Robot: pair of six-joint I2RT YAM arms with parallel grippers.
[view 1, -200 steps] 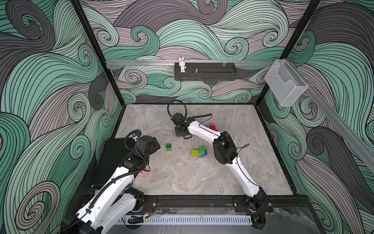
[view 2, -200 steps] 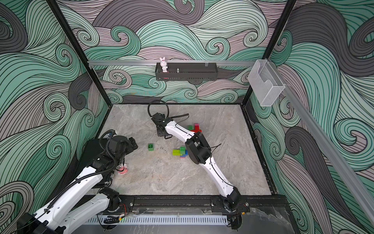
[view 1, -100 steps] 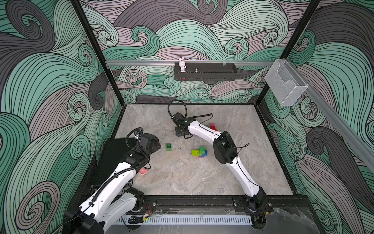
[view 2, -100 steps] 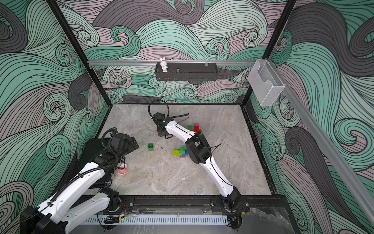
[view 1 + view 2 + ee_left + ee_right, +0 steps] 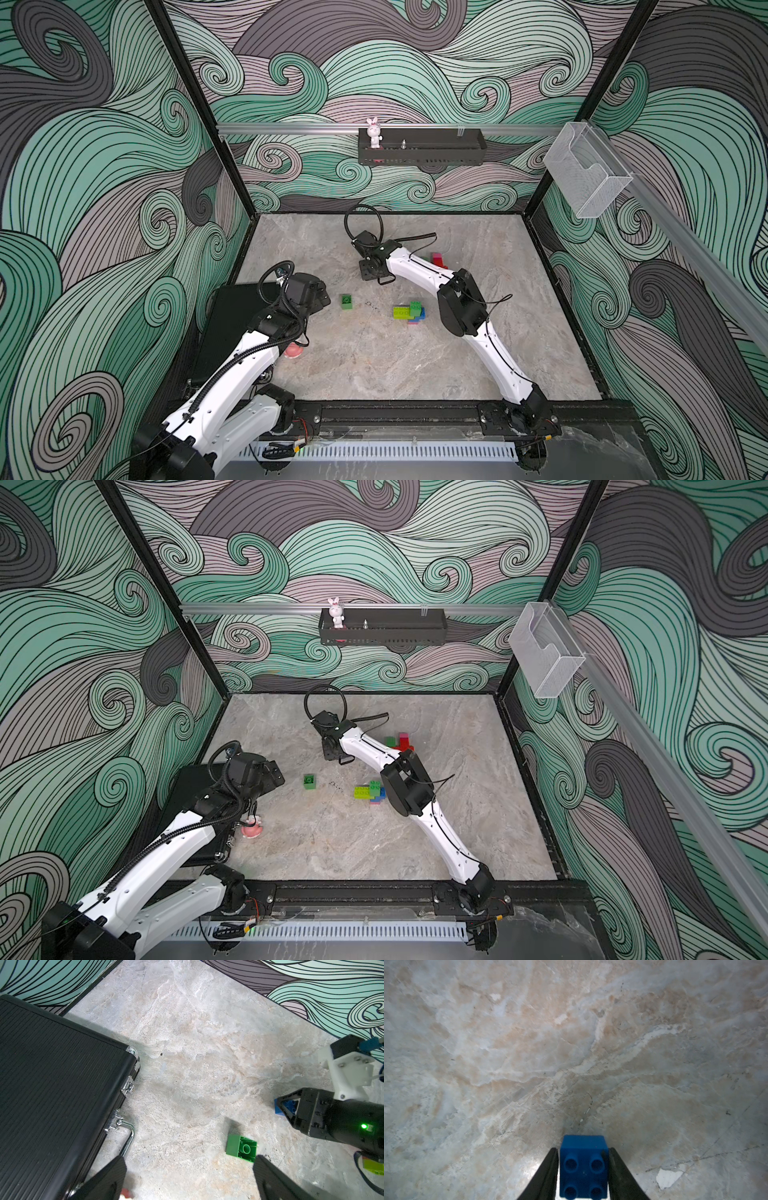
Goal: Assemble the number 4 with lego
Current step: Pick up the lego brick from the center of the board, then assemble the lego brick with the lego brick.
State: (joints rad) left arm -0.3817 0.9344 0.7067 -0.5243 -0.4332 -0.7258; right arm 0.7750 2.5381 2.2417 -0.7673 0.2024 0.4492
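In a top view, the right gripper (image 5: 370,273) is down at the table (image 5: 374,365) between centre and far edge; the left gripper (image 5: 323,296) hangs near the left edge, a dark green brick (image 5: 347,301) just beside it. The left wrist view shows its jaws wide apart, that brick off one fingertip. In the right wrist view, fingers flank a blue brick (image 5: 583,1167), studs up; whether they clamp it cannot be told.

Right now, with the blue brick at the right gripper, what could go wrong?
The right gripper flanks the blue brick only at its tips. The grip is unclear, so the brick may slip or twist on lifting.
The dark green brick lies upside down, hollow showing. The open left gripper could grab it unstackable.
The black case sits close to that arm, so a swing may clip it.
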